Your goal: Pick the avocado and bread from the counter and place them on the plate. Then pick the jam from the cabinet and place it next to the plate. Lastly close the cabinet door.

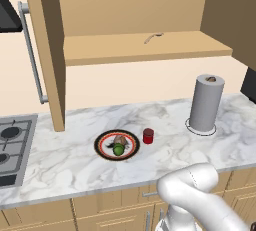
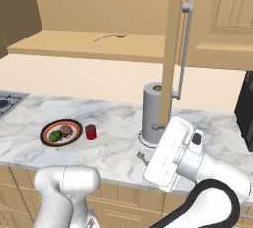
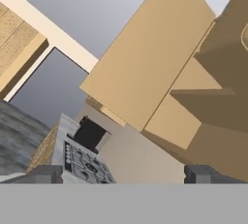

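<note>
Now the plate (image 1: 102, 145) holds avocado (image 1: 118, 150) and bread (image 1: 120, 140).

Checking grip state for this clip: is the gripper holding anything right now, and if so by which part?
Nothing is held. The gripper is open with empty space between its tips; the jam stands on the counter.

marble counter (image 1: 75, 160), plate (image 1: 103, 146), jam (image 1: 148, 136) beside it, paper-towel roll (image 1: 206, 104)

Even, bright, flat light falls on all three rendered views, with no glare. The counter (image 1: 75, 160) shows only faint, soft shadows. The cabinet (image 1: 145, 20) interior is darker toward its side walls. Edges look sharp and undistorted; the hand view is tilted.
</note>
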You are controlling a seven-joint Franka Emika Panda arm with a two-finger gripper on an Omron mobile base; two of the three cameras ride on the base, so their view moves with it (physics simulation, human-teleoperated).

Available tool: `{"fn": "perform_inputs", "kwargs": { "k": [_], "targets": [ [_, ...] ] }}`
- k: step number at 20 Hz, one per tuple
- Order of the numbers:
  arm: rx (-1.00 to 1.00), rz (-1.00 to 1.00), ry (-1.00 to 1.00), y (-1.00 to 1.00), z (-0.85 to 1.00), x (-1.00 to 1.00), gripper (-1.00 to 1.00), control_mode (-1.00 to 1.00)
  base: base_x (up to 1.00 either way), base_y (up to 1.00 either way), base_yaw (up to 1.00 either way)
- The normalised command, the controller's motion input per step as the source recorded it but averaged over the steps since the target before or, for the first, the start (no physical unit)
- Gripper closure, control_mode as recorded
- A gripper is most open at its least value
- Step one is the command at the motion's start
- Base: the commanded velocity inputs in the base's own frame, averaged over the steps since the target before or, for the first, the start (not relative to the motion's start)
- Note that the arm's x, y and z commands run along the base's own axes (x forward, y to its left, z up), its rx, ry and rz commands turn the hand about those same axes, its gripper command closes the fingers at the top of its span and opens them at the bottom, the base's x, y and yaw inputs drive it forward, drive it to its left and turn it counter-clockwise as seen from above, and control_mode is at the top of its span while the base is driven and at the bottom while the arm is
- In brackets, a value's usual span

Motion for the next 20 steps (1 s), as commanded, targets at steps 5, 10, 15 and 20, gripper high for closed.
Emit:
{"fn": "perform_inputs", "kwargs": {
  "k": [5, 10, 15, 20],
  "targets": [
    [-0.01, 0.00, -0.08, -0.12, -0.02, 0.21, -1.00, -1.00, 0.00, 0.00, 0.00],
    [-0.06, 0.00, -0.13, -0.09, 0.00, 0.20, -1.00, -1.00, 0.00, 0.00, 0.00],
    [-0.12, 0.00, -0.13, -0.10, 0.02, 0.14, -1.00, -1.00, 0.00, 0.00, 0.00],
    [-0.09, 0.00, -0.11, -0.17, 0.09, 0.01, -1.00, -1.00, 0.00, 0.00, 0.00]
  ]
}}
